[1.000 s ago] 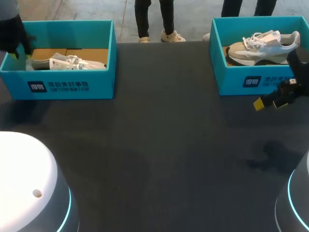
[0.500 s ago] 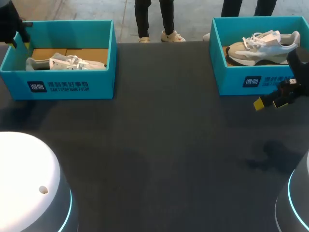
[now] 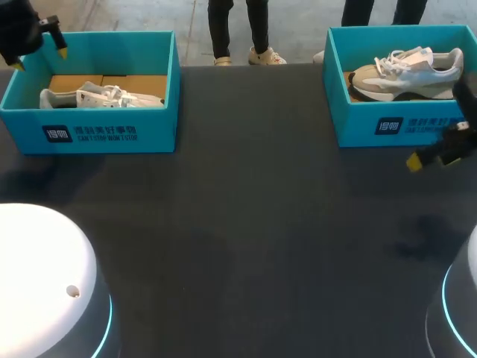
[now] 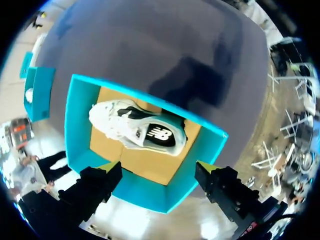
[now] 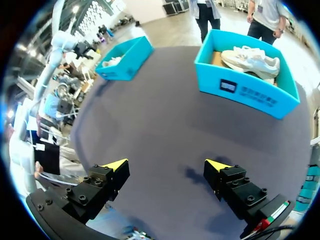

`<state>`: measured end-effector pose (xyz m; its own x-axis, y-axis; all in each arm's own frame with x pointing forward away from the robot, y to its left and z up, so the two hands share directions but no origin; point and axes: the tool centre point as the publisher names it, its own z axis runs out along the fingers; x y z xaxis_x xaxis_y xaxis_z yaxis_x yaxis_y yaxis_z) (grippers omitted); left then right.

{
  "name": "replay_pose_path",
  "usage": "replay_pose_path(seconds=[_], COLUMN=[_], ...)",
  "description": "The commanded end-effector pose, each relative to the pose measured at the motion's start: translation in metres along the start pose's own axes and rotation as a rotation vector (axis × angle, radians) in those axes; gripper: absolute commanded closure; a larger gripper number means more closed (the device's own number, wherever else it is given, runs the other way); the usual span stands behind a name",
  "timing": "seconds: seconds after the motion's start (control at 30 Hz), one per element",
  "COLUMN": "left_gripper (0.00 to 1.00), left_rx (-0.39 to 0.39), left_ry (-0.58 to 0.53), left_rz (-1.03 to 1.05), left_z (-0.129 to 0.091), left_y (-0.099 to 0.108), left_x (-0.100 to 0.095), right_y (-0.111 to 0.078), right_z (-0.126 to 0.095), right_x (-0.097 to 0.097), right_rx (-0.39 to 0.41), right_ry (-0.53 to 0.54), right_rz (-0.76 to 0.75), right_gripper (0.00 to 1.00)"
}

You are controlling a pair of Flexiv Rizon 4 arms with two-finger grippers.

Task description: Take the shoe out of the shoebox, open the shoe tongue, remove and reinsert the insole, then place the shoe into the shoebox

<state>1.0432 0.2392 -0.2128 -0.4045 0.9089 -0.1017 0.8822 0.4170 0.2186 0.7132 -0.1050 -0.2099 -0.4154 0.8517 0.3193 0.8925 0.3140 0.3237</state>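
A white shoe (image 3: 100, 95) sits upright in the left teal shoebox (image 3: 104, 133). Over that box's far left corner my left gripper (image 3: 39, 58) hangs open and holds nothing. From the left wrist view the shoe (image 4: 142, 131) is in the shoebox (image 4: 150, 197) below and ahead of the open left gripper (image 4: 157, 167). A second white and beige shoe (image 3: 406, 68) sits in the right shoebox (image 3: 395, 127). My right gripper (image 3: 436, 153) hovers open in front of that box, above the table. In the right wrist view the right gripper (image 5: 166, 165) is empty, with the right shoebox (image 5: 245, 87) ahead.
The dark table (image 3: 253, 224) stretches between the two boxes. The left shoebox (image 5: 125, 60) shows far ahead in the right wrist view. My arms' white bases (image 3: 45, 291) stand at the near corners.
My left gripper has let go of the shoe's heel, opened wide and risen up and back out of the left box. The right gripper has shifted slightly to the right.
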Motion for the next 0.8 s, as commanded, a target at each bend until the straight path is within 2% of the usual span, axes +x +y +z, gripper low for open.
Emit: replay_pose_path(seconds=[0.03,0.37,0.57,0.8], left_gripper=[0.00,0.00,0.00,0.00], left_rx=[-0.011,-0.027,-0.027,-0.029], left_ry=[0.007,0.010,0.006,0.013], left_rz=[-0.068,-0.296,-0.372,-0.374], left_z=[0.000,0.000,-0.007,-0.010], left_y=[-0.005,-0.007,-0.013,-0.015], left_x=[-0.008,-0.015,-0.015,-0.015], right_y=[0.017,0.053,0.078,0.096], right_z=[-0.020,-0.048,-0.054,-0.066], right_x=[-0.019,-0.087,-0.125,-0.170], right_rx=[0.086,0.185,0.190,0.197], right_ry=[-0.039,-0.200,-0.245,-0.282], right_rz=[-0.023,-0.054,-0.070,-0.060], right_gripper=[0.00,0.00,0.00,0.00])
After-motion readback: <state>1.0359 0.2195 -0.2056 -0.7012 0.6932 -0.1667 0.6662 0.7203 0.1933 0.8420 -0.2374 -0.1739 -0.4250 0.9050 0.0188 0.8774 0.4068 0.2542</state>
